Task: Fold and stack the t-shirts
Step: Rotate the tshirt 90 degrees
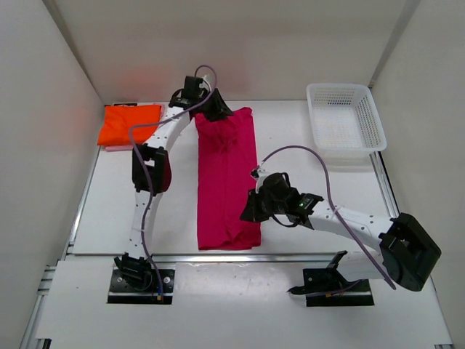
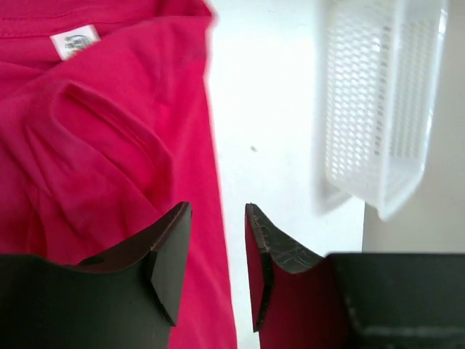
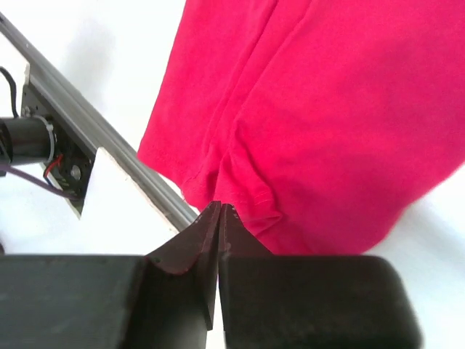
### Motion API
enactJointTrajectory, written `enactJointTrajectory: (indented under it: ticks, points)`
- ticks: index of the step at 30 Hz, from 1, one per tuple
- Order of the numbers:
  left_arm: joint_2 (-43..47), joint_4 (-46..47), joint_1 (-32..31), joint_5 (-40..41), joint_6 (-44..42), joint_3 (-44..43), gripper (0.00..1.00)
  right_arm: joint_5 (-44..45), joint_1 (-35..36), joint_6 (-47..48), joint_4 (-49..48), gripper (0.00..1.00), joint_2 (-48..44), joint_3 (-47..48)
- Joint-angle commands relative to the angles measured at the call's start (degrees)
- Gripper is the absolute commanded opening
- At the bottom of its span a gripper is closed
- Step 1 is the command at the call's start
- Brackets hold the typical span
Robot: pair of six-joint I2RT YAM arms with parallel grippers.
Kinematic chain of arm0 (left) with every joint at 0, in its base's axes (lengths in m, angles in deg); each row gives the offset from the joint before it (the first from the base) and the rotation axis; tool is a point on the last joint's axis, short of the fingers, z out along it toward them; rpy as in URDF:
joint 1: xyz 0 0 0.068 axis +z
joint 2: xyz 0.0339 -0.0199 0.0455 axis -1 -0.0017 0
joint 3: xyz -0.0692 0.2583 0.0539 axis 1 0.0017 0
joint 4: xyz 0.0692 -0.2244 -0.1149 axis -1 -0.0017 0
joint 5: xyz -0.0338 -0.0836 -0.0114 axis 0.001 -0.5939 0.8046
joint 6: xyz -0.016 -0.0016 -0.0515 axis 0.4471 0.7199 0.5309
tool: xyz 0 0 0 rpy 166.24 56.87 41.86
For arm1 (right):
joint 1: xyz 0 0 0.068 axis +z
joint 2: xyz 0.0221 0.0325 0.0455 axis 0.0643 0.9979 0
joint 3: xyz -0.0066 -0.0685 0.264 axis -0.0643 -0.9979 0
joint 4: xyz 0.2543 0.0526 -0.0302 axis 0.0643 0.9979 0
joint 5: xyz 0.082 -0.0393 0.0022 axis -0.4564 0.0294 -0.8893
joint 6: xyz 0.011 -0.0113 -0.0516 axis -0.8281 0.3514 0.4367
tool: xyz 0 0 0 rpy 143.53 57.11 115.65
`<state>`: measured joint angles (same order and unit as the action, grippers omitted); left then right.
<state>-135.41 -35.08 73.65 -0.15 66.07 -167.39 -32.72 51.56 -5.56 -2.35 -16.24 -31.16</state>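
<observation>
Got the orange shirt [image 1: 131, 123] folded atop the pink shirt [image 1: 110, 148] at the far-left corner, yet to cross-fold and stack the magenta shirt [image 1: 225, 182] lying mid-table as a long strip, left gripper [image 2: 218, 209] gaping astride its collar-end edge, right gripper [image 3: 219, 207] pressed shut at its near hem.

White table [image 1: 109, 211], metal rail along lower edge. Flat down centre of frame: magenta t-shirt [image 1: 227, 182], folded into a long strip, collar end toward top. Upper left corner: orange t-shirt [image 1: 129, 123], folded, stacked on pink t-shirt [image 1: 115, 148] showing only as a sliver beneath. Upper right: white mesh basket [image 1: 378, 123], well apart from all shirts.
</observation>
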Motion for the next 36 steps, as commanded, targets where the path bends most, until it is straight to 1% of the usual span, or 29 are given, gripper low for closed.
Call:
enactJointTrajectory:
  ticks: [1, 2, 3, 4, 5, 6, 7, 8, 9, 10, 12, 13, 15, 16, 18, 19, 21, 23, 26, 28, 30, 31, 34, 36]
  points:
    - [12.61, -5.95, 0.25, -1.61, -5.69, 5.75, 0.46, -0.59, -1.12, 2.15, -0.45, 0.00, -2.52, -0.26]
    - [16.12, -9.48, -0.01, -0.82, -6.93, 10.48, 0.48, -0.49, -1.47, 1.89, -0.62, 0.00, -3.13, -1.23]
    - [20.85, -10.38, -0.62, 1.19, -9.64, 13.66, 0.50, -0.31, -3.04, 1.72, -1.06, 0.00, -3.14, -1.85]
    - [23.68, -10.74, -0.89, 2.34, -10.63, 22.31, 0.51, -0.31, -3.58, 1.80, -1.50, 0.00, -3.66, -3.51]
    - [30.84, -7.52, -1.58, 4.61, -11.51, 32.92, 0.52, 0.04, -4.54, 1.89, -2.46, 0.00, -3.14, -5.09]
    - [34.31, -5.58, -1.94, 6.03, -11.34, 38.60, 0.51, -0.13, -5.42, 2.32, -2.99, 0.00, -2.88, -5.28]
    - [42.00, -1.38, -1.86, 6.74, -10.38, 49.79, 0.53, -0.66, -6.47, 3.11, -3.09, 0.00, -2.27, -6.07]
    - [49.21, 2.84, -1.77, 6.75, -9.68, 59.21, 0.52, -0.75, -6.83, 3.73, -2.65, 0.00, -1.22, -5.99]
    - [55.38, 3.66, -1.59, 7.01, -8.63, 63.40, 0.51, -0.84, -7.01, 4.08, -3.17, 0.00, 0.01, -5.46]
    - [58.22, 4.89, -1.42, 7.53, -7.83, 70.40, 0.52, -0.58, -6.66, 4.26, -2.65, 0.00, 0.72, -5.46]
    - [66.65, 4.12, -2.29, 8.85, -8.87, 79.31, 0.51, -0.67, -5.78, 4.79, -3.52, 0.00, 2.21, -5.28]
    - [68.60, 2.55, -2.64, 10.16, -9.92, 80.74, 0.52, -0.84, -5.60, 4.62, -3.79, 0.00, 2.14, -5.80]
    - [75.35, 0.16, -3.35, 11.57, -11.59, 85.66, 0.53, -1.36, -4.47, 4.26, -3.52, 0.00, 3.10, -5.72]
    - [76.95, -0.97, -3.35, 12.19, -11.87, 88.89, 0.53, -1.28, -4.46, 3.91, -3.70, 0.00, 3.28, -5.81]
    - [83.70, -2.65, -1.25, 10.80, -12.13, 95.05, 0.53, -2.59, -4.46, 3.12, -5.89, 0.00, 4.85, -5.46]
    - [84.96, -2.92, 0.07, 10.35, -12.22, 96.56, 0.52, -3.29, -4.37, 3.21, -6.33, 0.00, 5.38, -5.46]
    - [90.57, -4.32, 1.91, 9.30, -12.22, 99.99, 0.52, -4.44, -3.59, 2.86, -7.04, 0.00, 8.10, -4.59]
    - [92.60, -5.55, 2.80, 9.38, -12.39, 100.87, 0.53, -4.97, -1.74, 2.77, -7.04, 0.00, 9.95, -3.18]
    - [93.41, -7.92, 2.72, 10.44, -13.71, 101.41, 0.52, -7.42, 0.81, 3.12, -7.13, 0.00, 12.42, 0.59]
    - [93.41, -8.63, 1.93, 11.40, -14.59, 102.37, 0.53, -10.41, 2.56, 3.21, -7.74, 0.00, 13.73, 2.18]
    - [94.11, -8.81, 0.53, 11.40, -13.81, 103.78, 0.55, -11.12, 3.88, 3.03, -6.96, 0.00, 14.09, 3.85]
    - [94.54, -9.16, -1.13, 12.10, -12.93, 103.87, 0.55, -10.95, 4.76, 3.21, -6.17, 0.00, 14.17, 4.21]
    - [95.95, -8.46, -3.69, 12.46, -10.30, 104.57, 0.56, -8.85, 5.39, 2.68, -5.81, 0.00, 11.46, 2.90]
    - [96.65, -7.93, -4.49, 11.32, -8.89, 106.93, 0.56, -8.58, 4.86, 2.42, -6.34, 0.00, 8.92, 1.41]
